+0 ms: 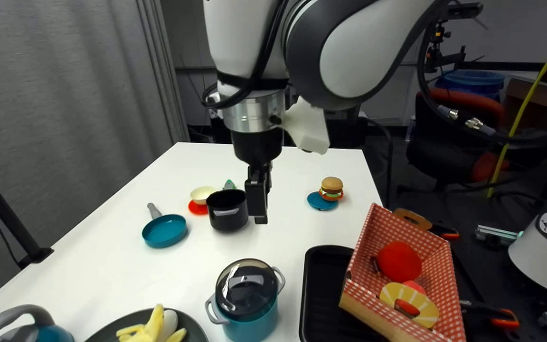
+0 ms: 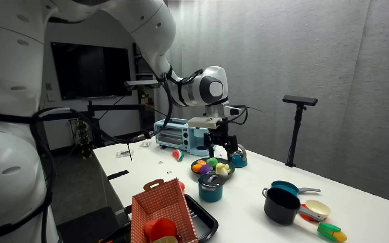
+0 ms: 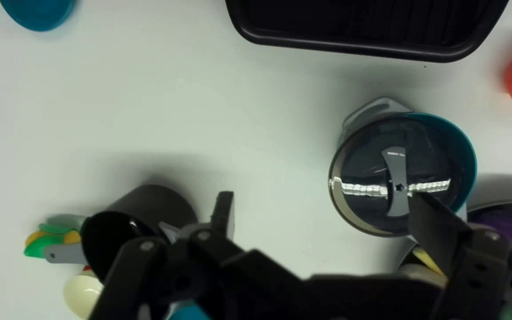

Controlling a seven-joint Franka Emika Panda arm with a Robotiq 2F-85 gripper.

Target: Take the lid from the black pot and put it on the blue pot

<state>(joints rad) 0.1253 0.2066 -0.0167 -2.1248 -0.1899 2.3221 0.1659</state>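
The lid (image 1: 245,292) rests on the blue pot (image 1: 253,327) in both exterior views, and it shows there too (image 2: 212,179). In the wrist view the lid (image 3: 362,164) covers most of the blue pot (image 3: 466,146), whose teal rim shows along the right; whether it is fully seated I cannot tell. The black pot (image 1: 227,218) stands uncovered, also in an exterior view (image 2: 279,209) and at lower left in the wrist view (image 3: 158,204). My gripper (image 3: 321,195) is open and empty, raised above the table, its right finger overlapping the lid's edge in the wrist view.
A black tray (image 1: 321,304) and a red checkered basket (image 1: 363,256) stand beside the blue pot. A plate of toy vegetables (image 2: 230,173) and a kettle (image 2: 239,161) are close to it. A teal pan (image 1: 165,231) and a cream bowl (image 1: 202,194) lie by the black pot.
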